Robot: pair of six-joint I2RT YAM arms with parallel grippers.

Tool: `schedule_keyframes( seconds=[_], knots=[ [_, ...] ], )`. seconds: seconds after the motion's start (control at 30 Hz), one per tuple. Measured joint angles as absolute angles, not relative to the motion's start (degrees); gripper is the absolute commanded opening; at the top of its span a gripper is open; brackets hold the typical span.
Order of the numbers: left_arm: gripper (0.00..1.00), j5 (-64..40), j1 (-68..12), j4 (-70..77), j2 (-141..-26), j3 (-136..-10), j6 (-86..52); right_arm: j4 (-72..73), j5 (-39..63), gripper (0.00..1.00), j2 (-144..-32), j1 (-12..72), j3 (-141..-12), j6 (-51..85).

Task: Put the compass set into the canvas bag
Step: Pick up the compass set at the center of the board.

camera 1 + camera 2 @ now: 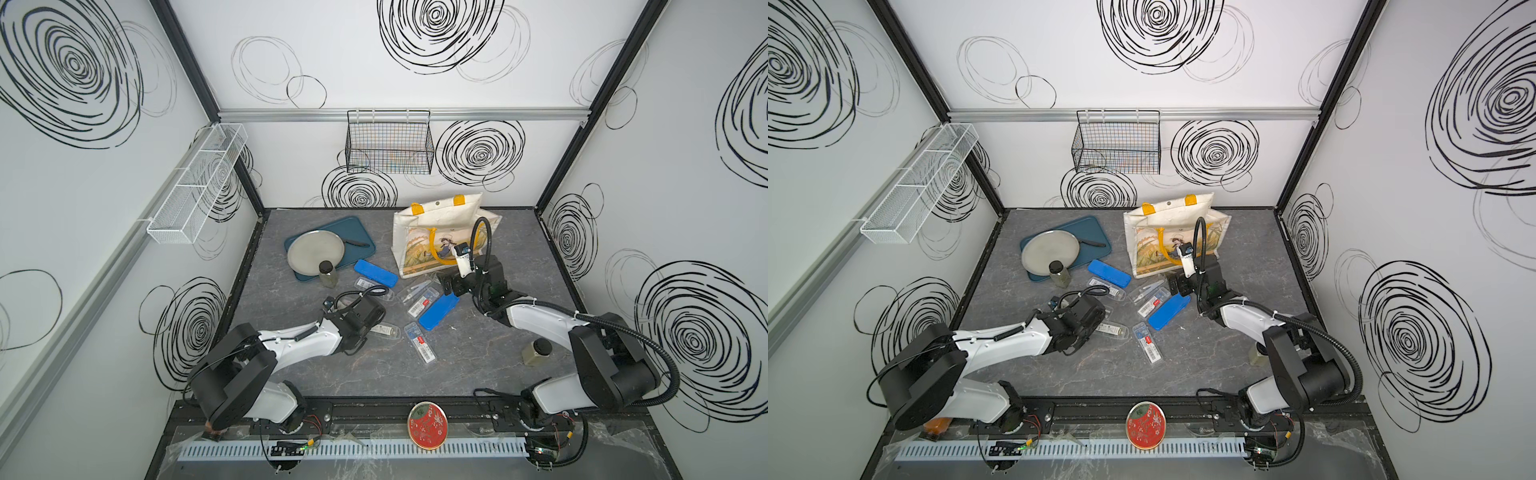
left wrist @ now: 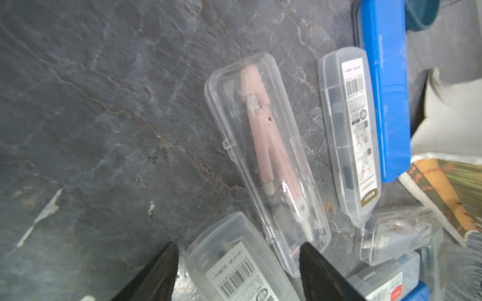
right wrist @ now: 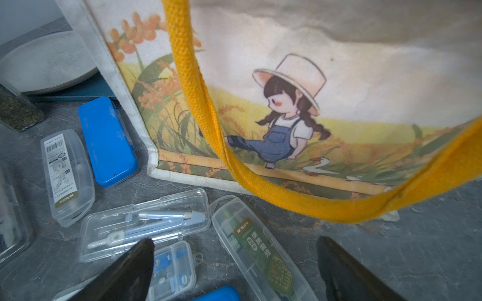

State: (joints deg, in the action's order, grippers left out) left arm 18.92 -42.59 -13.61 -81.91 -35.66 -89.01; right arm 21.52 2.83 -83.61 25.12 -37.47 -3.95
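1. The left gripper [image 2: 238, 245] has its jaws part way open. One black finger [image 2: 156, 273] stands on each side of a frosted, barcode-labelled compass set [image 2: 229, 268] lying flat on the grey table [image 2: 104, 130]. Whether the fingers touch the case cannot be told.
2. A clear case with a pink compass [image 2: 263, 156] lies just beside that set, with one end near the other finger. Past it, a labelled frosted case [image 2: 349, 130] and a blue case [image 2: 383, 91] lie side by side.
3. In both top views this gripper sits a little left of the frame's centre, tipped down over the scattered cases.
4. The right gripper [image 3: 234, 241] is spread wide and holds nothing. Below it lie a green-labelled case [image 3: 258, 250] and a clear case with a blue compass [image 3: 146, 224].
5. The canvas bag [image 1: 432, 224] stands upright just right of the frame's centre, at the far part of the table. Its yellow handle [image 3: 198, 91] droops over the printed girl. The right gripper is near the bag's front bottom edge. The compass set lies well apart from the bag, down and to the left of it in the frame.
6. Left of the bag, a teal tray [image 1: 357, 226] carries a round plate [image 1: 316, 249], with a jar [image 1: 327, 272] at its near edge. A second jar [image 1: 536, 351] stands at the table's lower right.
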Motion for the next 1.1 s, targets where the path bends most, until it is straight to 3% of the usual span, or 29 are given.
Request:
schedule_keyframes(
  seconds=[1.1],
  knots=[
    [0.75,12.1,-45.3,-30.5,-98.3,-55.1,-74.0,24.3,6.6,1.00,-83.9,25.3,-36.5,-2.6]
  ],
)
